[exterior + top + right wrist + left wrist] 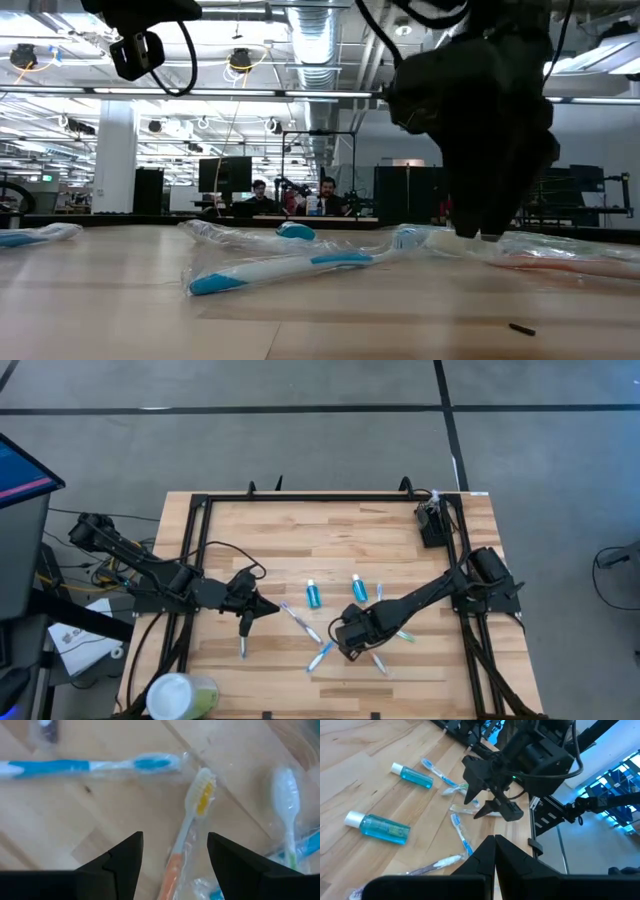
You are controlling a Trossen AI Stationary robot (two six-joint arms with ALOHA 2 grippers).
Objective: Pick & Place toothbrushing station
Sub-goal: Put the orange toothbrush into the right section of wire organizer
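Note:
A small black box with wires stands at the table's far right corner, near the right arm's base. My right gripper [175, 855] points down, open, low over the table's middle [350, 644]. Its fingers stand on either side of a wrapped toothbrush with an orange handle and yellow-and-white bristles [194, 815], which lies flat on the wood. I cannot see them touch it. My left gripper [495, 842] is shut with nothing in it and hangs above the table's left half [270, 608].
Several wrapped toothbrushes lie around the right gripper, among them a blue one [90, 766] and a white one [286, 800]. Two blue bottles [313, 595] [359, 589] lie just beyond. A pale-green cup with a white lid [180, 695] stands at the near left corner. People sit in the room behind [325, 195].

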